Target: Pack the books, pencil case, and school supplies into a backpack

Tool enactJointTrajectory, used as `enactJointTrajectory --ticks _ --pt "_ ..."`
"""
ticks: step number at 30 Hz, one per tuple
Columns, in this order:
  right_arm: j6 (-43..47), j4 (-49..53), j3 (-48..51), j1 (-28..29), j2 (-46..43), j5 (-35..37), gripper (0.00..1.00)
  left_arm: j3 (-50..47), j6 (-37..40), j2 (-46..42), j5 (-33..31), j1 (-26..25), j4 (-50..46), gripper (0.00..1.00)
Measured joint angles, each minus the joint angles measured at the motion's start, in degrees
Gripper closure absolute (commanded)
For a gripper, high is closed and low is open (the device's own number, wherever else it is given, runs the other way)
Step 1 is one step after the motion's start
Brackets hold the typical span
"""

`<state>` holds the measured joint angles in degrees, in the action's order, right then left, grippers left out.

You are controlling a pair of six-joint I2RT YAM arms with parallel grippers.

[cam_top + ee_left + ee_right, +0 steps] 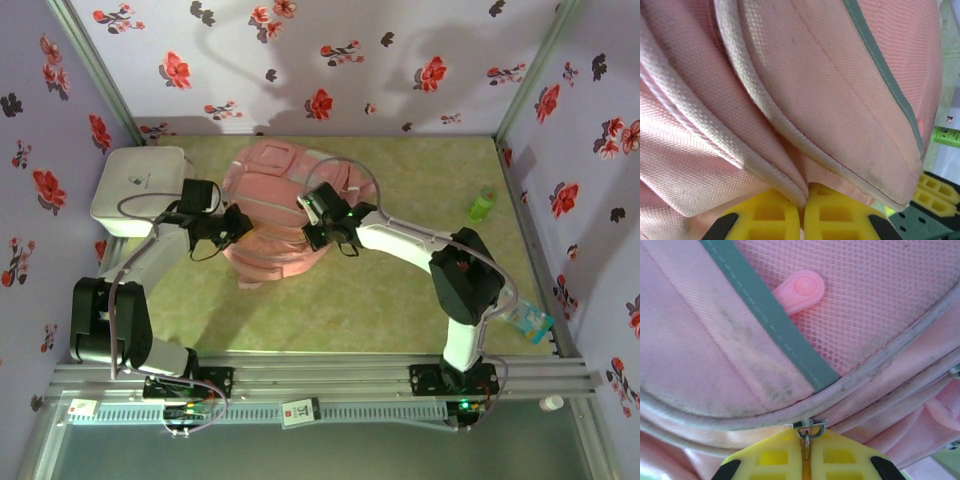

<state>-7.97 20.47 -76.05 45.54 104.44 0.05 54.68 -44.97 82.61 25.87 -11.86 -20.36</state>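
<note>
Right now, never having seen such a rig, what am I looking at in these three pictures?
Two robot arms, each ending in a two-finger gripper, work at a table. The wide picture looks down from above; the other two come from wrist cameras, the yellow shapes being each gripper's fingers. On the table lie a pink backpack, a white box and a small green object. The left gripper pinches a fold of backpack fabric; the right gripper is shut on a metal zipper pull.
</note>
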Motion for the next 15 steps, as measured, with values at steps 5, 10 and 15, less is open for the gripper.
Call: enactJointTrajectory --ticks 5,10,15 --pt "-4.70 -2.47 3.43 0.20 -2.34 -4.72 0.93 -1.51 -3.13 0.02 -0.96 -1.75 3.06 1.00" --pt "-8.94 -3.69 3.96 1.70 -2.38 -6.60 0.93 -3.34 -6.99 0.37 -3.23 -4.42 6.73 1.00" --pt "-13.16 -5.88 3.96 3.37 -2.34 -6.51 0.83 -4.11 -10.14 1.18 -5.16 -6.73 9.27 1.00"
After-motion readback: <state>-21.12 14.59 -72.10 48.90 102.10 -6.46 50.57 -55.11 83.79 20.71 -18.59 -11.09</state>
